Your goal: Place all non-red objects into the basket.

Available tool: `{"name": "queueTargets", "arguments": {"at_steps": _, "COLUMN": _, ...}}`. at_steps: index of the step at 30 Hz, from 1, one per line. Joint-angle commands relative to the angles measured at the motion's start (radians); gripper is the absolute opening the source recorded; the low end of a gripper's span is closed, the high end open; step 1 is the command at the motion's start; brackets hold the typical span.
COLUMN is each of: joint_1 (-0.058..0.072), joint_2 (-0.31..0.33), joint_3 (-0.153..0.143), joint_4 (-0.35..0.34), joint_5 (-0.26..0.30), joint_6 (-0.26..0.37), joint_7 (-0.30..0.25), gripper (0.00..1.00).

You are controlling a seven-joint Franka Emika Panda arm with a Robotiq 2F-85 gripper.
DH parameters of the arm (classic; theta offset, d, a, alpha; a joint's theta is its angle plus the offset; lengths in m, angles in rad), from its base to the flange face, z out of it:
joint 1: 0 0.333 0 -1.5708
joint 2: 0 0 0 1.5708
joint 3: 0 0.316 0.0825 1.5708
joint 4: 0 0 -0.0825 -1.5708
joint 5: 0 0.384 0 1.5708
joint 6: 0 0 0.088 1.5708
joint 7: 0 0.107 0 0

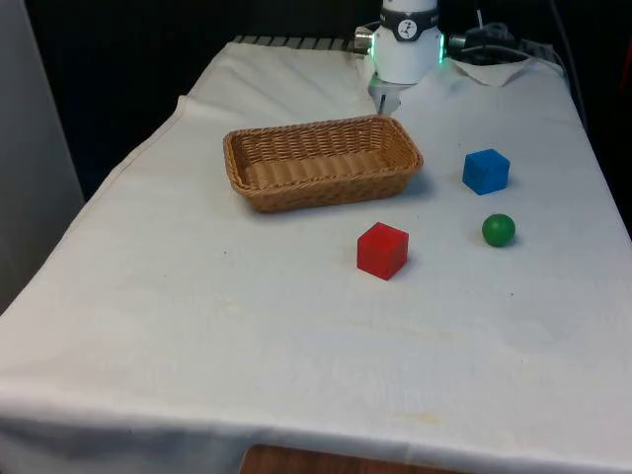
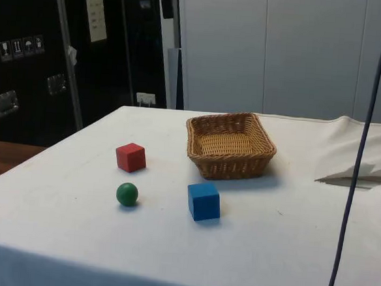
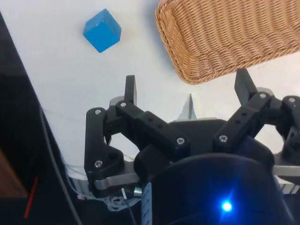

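My hand (image 3: 187, 89) is spread wide and grasps nothing; its two black fingers (image 3: 130, 88) stand well apart above bare white cloth. In the wrist view, one corner of the wicker basket (image 3: 220, 37) lies just beyond the fingertips, and the blue cube (image 3: 102, 30) sits further off on the cloth, apart from the basket.

In the front view, the hand (image 1: 383, 101) is out of sight; only the arm's base shows at upper centre of the frame, just behind the basket's far corner. The basket (image 1: 321, 161) occupies the upper middle of the frame and I see nothing inside it. The blue cube (image 1: 486, 170) sits to the right of the basket, apart from it. The green ball (image 1: 499, 229) rests just below the blue cube in the frame, near it but not touching. The red cube (image 1: 382, 250) stands at frame centre, below the basket and left of the ball.

All items rest on the table (image 1: 197, 326).
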Motion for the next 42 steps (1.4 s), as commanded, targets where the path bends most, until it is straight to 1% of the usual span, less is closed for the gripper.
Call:
{"name": "queueTargets", "arguments": {"at_steps": 1, "joint_1": 0.001, "joint_2": -0.002, "joint_3": 0.003, "joint_4": -0.001, "joint_5": -0.004, "joint_6": 0.000, "joint_7": 0.005, "gripper": 1.00}}
{"name": "queueTargets", "arguments": {"at_steps": 2, "joint_1": 0.005, "joint_2": -0.013, "joint_3": 0.006, "joint_4": -0.011, "joint_5": -0.019, "joint_6": 0.012, "joint_7": 0.018, "gripper": 1.00}}
{"name": "queueTargets", "arguments": {"at_steps": 6, "joint_1": 0.008, "joint_2": -0.026, "joint_3": 0.018, "joint_4": -0.021, "joint_5": -0.032, "joint_6": 0.018, "joint_7": 0.036, "gripper": 1.00}}
{"name": "queueTargets", "arguments": {"at_steps": 7, "joint_1": 0.010, "joint_2": -0.033, "joint_3": 0.025, "joint_4": -0.029, "joint_5": -0.039, "joint_6": 0.022, "joint_7": 0.045, "gripper": 1.00}}
{"name": "queueTargets", "arguments": {"at_steps": 9, "joint_1": 0.010, "joint_2": -0.041, "joint_3": 0.032, "joint_4": -0.037, "joint_5": -0.046, "joint_6": 0.027, "joint_7": 0.054, "gripper": 1.00}}
{"name": "queueTargets", "arguments": {"at_steps": 10, "joint_1": 0.006, "joint_2": -0.029, "joint_3": 0.029, "joint_4": -0.023, "joint_5": -0.033, "joint_6": 0.007, "joint_7": 0.041, "gripper": 1.00}}
{"name": "queueTargets", "arguments": {"at_steps": 11, "joint_1": 0.010, "joint_2": -0.046, "joint_3": 0.035, "joint_4": -0.042, "joint_5": -0.050, "joint_6": 0.029, "joint_7": 0.059, "gripper": 1.00}}
{"name": "queueTargets", "arguments": {"at_steps": 12, "joint_1": 0.011, "joint_2": -0.051, "joint_3": 0.039, "joint_4": -0.047, "joint_5": -0.053, "joint_6": 0.032, "joint_7": 0.063, "gripper": 1.00}}
{"name": "queueTargets", "arguments": {"at_steps": 18, "joint_1": 0.010, "joint_2": -0.081, "joint_3": 0.064, "joint_4": -0.080, "joint_5": -0.076, "joint_6": 0.051, "joint_7": 0.093, "gripper": 1.00}}
{"name": "queueTargets", "arguments": {"at_steps": 19, "joint_1": 0.007, "joint_2": -0.073, "joint_3": 0.062, "joint_4": -0.070, "joint_5": -0.064, "joint_6": 0.037, "joint_7": 0.081, "gripper": 1.00}}
{"name": "queueTargets", "arguments": {"at_steps": 20, "joint_1": 0.011, "joint_2": -0.086, "joint_3": 0.068, "joint_4": -0.085, "joint_5": -0.079, "joint_6": 0.055, "joint_7": 0.098, "gripper": 1.00}}
{"name": "queueTargets", "arguments": {"at_steps": 25, "joint_1": 0.010, "joint_2": -0.114, "joint_3": 0.091, "joint_4": -0.115, "joint_5": -0.093, "joint_6": 0.074, "joint_7": 0.123, "gripper": 1.00}}
{"name": "queueTargets", "arguments": {"at_steps": 27, "joint_1": 0.010, "joint_2": -0.124, "joint_3": 0.099, "joint_4": -0.128, "joint_5": -0.096, "joint_6": 0.082, "joint_7": 0.132, "gripper": 1.00}}
{"name": "queueTargets", "arguments": {"at_steps": 28, "joint_1": 0.008, "joint_2": -0.115, "joint_3": 0.097, "joint_4": -0.118, "joint_5": -0.086, "joint_6": 0.067, "joint_7": 0.121, "gripper": 1.00}}
{"name": "queueTargets", "arguments": {"at_steps": 30, "joint_1": 0.010, "joint_2": -0.138, "joint_3": 0.110, "joint_4": -0.146, "joint_5": -0.097, "joint_6": 0.093, "joint_7": 0.141, "gripper": 1.00}}
{"name": "queueTargets", "arguments": {"at_steps": 35, "joint_1": 0.010, "joint_2": -0.157, "joint_3": 0.126, "joint_4": -0.168, "joint_5": -0.092, "joint_6": 0.103, "joint_7": 0.144, "gripper": 1.00}}
{"name": "queueTargets", "arguments": {"at_steps": 36, "joint_1": 0.008, "joint_2": -0.151, "joint_3": 0.126, "joint_4": -0.161, "joint_5": -0.089, "joint_6": 0.090, "joint_7": 0.137, "gripper": 1.00}}
{"name": "queueTargets", "arguments": {"at_steps": 37, "joint_1": 0.011, "joint_2": -0.160, "joint_3": 0.130, "joint_4": -0.172, "joint_5": -0.090, "joint_6": 0.105, "joint_7": 0.144, "gripper": 1.00}}
{"name": "queueTargets", "arguments": {"at_steps": 42, "joint_1": 0.011, "joint_2": -0.173, "joint_3": 0.150, "joint_4": -0.191, "joint_5": -0.081, "joint_6": 0.115, "joint_7": 0.140, "gripper": 1.00}}
